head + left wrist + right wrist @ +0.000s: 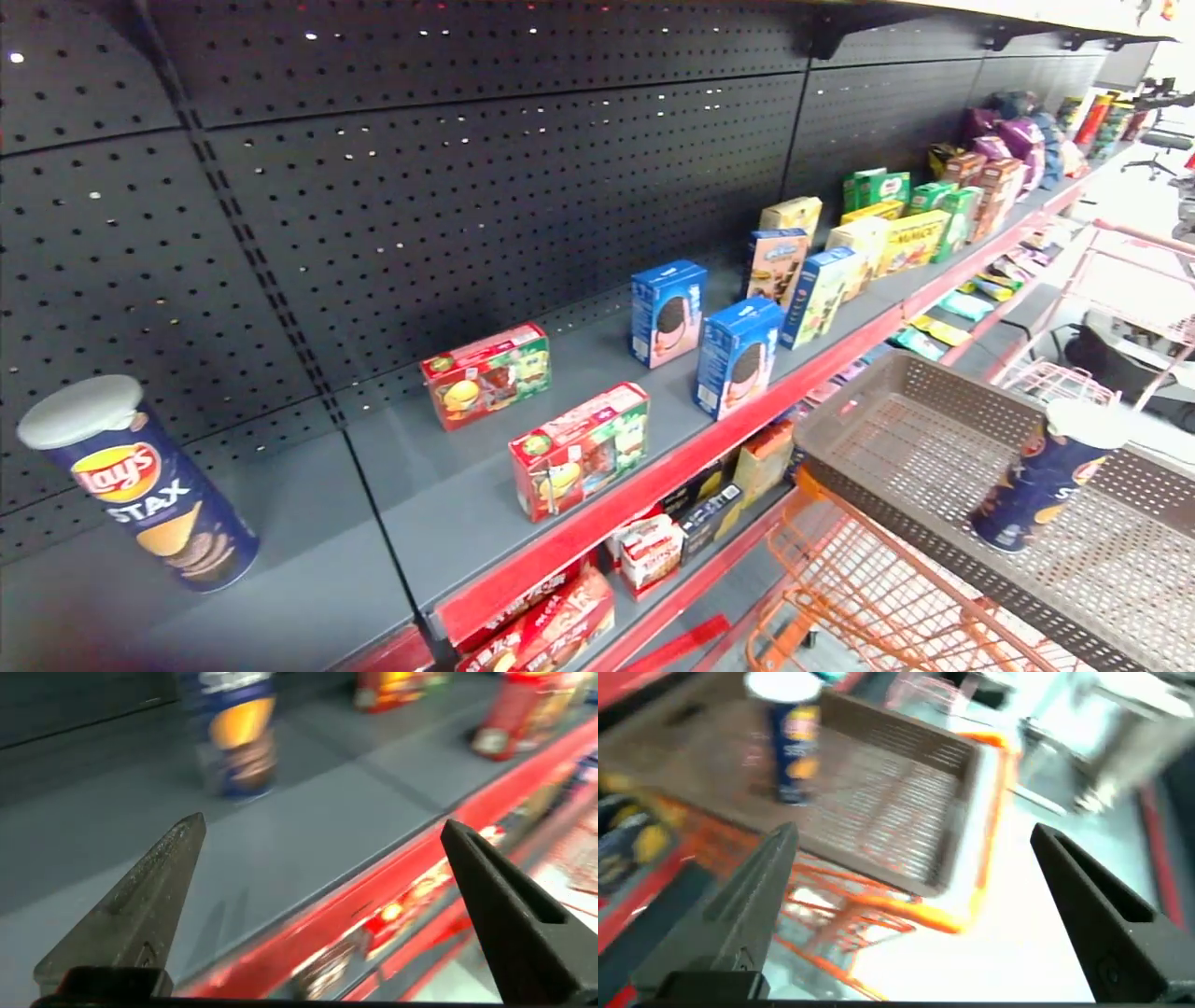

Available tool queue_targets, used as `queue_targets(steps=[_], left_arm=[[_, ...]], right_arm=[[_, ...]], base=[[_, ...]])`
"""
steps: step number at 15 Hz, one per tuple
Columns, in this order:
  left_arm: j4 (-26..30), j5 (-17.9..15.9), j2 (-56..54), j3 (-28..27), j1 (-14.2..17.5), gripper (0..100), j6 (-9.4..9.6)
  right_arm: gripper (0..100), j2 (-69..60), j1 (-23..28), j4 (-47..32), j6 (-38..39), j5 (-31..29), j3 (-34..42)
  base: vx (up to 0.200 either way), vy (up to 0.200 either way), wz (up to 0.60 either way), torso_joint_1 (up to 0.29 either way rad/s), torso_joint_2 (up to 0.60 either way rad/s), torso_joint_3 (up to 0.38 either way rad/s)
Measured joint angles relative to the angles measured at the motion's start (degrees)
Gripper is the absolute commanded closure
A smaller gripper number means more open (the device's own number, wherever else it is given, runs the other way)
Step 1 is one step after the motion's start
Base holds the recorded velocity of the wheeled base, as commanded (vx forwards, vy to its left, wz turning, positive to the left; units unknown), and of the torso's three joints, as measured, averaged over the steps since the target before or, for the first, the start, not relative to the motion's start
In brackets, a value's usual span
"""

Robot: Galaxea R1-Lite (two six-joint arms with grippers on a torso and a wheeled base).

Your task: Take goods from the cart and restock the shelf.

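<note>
Your left tool and right tool both gape wide, empty. One chip can stands lower left on the shelf, a second can lower right in the basket.

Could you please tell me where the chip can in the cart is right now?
The chip can stands upright at the right of the head view, inside the brown basket on top of the orange cart, in front of the shelf.

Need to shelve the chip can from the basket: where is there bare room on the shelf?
The widest bare patch of shelf lies between the standing chip can and the two red-green boxes. A narrower gap separates those from the blue cookie boxes. Farther right, mixed boxes stand crowded.
</note>
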State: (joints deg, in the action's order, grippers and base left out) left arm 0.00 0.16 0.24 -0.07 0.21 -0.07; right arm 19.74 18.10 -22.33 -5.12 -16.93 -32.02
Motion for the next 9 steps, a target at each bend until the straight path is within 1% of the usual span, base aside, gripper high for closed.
queue_targets(steps=[6,9], left_arm=[[0.0,0.0,0.0,0.0,0.0,0,0.00],[0.0,0.0,0.0,0.0,-0.1,0,0.00]], right_arm=[[0,1.2,2.5,1.3,0.3,0.0,-0.1],[0,4.7,6.2,6.6,2.9,-0.1,0.4]], base=[[0.000,0.000,0.00,0.000,0.00,0.000],[0.000,0.000,0.00,0.000,0.00,0.000]])
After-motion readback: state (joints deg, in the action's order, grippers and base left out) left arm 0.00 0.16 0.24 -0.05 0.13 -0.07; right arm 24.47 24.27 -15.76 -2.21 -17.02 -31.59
